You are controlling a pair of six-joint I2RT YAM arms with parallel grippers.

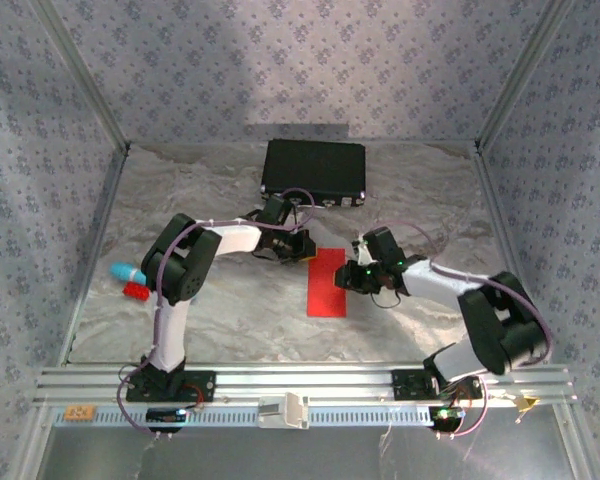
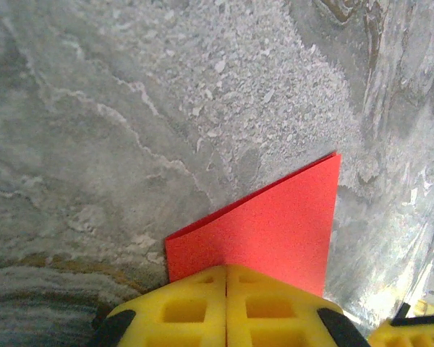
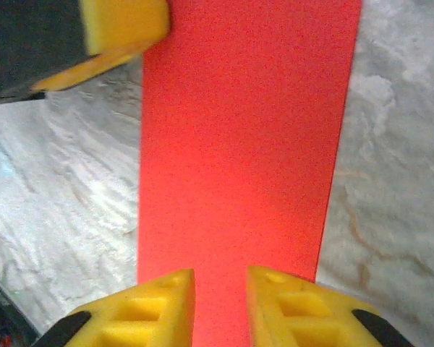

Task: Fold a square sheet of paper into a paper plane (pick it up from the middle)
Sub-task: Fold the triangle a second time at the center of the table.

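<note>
Left gripper (image 2: pixel 226 269): its two yellow fingers are pressed together with no gap. Their tips meet the edge of the sheet of paper (image 1: pixel 327 282) by its far left corner; whether the edge is pinched between them cannot be told.

Right gripper (image 3: pixel 220 278): two yellow fingers (image 3: pixel 159 303) stand apart with a narrow gap, poised over the sheet's right side and clamped on nothing. All four fingers are blocky, with square recesses moulded into their faces.

Sheet of paper: one item, thin, bright red, matte and unmarked. It lies flat at the middle of the table (image 1: pixel 230 320) between the two grippers, as a long narrow rectangle with crisp straight edges. Two sharp corners show in the left wrist view.

Table: one surface, grey and marbled with pale veins, glossy in places.

Other items: one black rectangular case (image 1: pixel 314 168) at the far edge, well apart from the sheet. At the left side lie one small turquoise object (image 1: pixel 127 271) and one small red block (image 1: pixel 135 291), just beside each other.
</note>
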